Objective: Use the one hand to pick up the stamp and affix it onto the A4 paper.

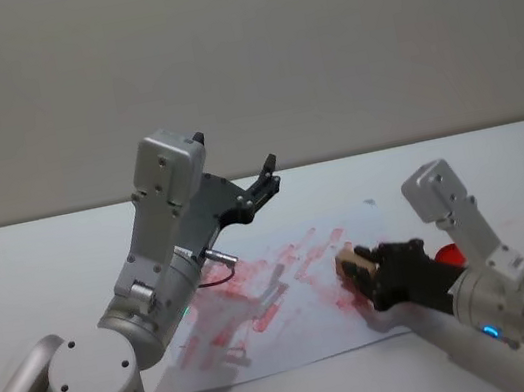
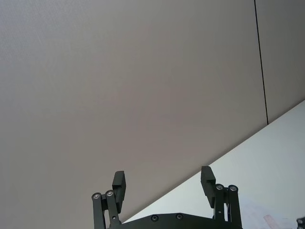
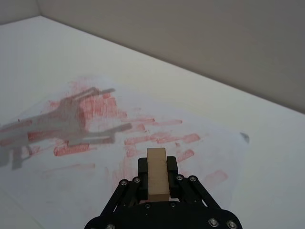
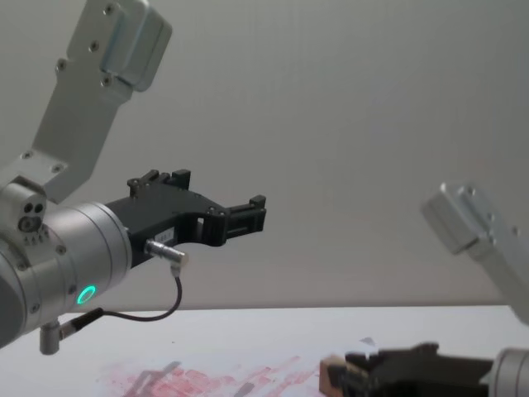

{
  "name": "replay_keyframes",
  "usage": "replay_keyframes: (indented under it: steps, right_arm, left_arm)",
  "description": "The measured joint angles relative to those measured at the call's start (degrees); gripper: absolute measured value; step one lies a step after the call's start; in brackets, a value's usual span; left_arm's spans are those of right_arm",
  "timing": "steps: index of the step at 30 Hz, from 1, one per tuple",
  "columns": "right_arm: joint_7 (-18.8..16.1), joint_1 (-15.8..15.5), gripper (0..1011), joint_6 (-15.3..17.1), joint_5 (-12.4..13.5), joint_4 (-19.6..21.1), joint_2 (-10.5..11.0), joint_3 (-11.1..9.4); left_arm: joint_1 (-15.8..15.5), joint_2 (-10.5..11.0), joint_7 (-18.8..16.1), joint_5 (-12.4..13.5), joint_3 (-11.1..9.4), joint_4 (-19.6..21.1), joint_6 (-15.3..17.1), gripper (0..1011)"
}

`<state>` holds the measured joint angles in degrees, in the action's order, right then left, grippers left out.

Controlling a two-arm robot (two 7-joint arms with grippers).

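One stamp, one A4 paper, and two hands: left hand, right hand.

Stamp: light tan wooden block, squared edges, clamped between fingers of right gripper, low over right part of A4 paper. Paper white, lying flat, covered in smudged red prints.

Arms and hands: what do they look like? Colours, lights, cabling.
Left arm and right arm are silver-grey metal with boxy links and round joints. Left hand and right hand are black, two-fingered, with bolted linkages. Left wrist has a green-lit ring and a looping black cable on a silver plug. Right wrist shows a blue light.
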<state>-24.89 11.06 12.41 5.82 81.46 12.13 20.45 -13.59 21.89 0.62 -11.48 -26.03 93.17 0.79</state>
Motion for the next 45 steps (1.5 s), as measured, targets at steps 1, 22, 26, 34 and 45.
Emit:
replay_keyframes:
  steps: [1, 22, 26, 34, 45]
  right_arm:
    - [0.08, 0.02, 223, -0.22, 0.04, 0.18, 0.02, -0.04]
    - [8.45, -3.29, 223, -6.87, 3.70, 9.84, 3.85, -3.38]
    - [10.75, -5.30, 223, -6.30, 5.09, 11.94, 5.43, -4.33]
    - [14.81, -9.70, 223, -3.61, 8.32, 15.26, 8.73, -6.23]
    - [16.49, -12.22, 223, -1.12, 10.00, 15.72, 10.53, -7.16]
  left_arm:
    - [0.00, 0.00, 0.00, 0.00, 0.00, 0.00, 0.00, 1001]
    - [0.00, 0.00, 0.00, 0.00, 0.00, 0.00, 0.00, 1001]
    - [0.00, 0.00, 0.00, 0.00, 0.00, 0.00, 0.00, 1001]
    - [0.00, 0.00, 0.00, 0.00, 0.00, 0.00, 0.00, 1001]
    - [0.00, 0.00, 0.00, 0.00, 0.00, 0.00, 0.00, 1001]
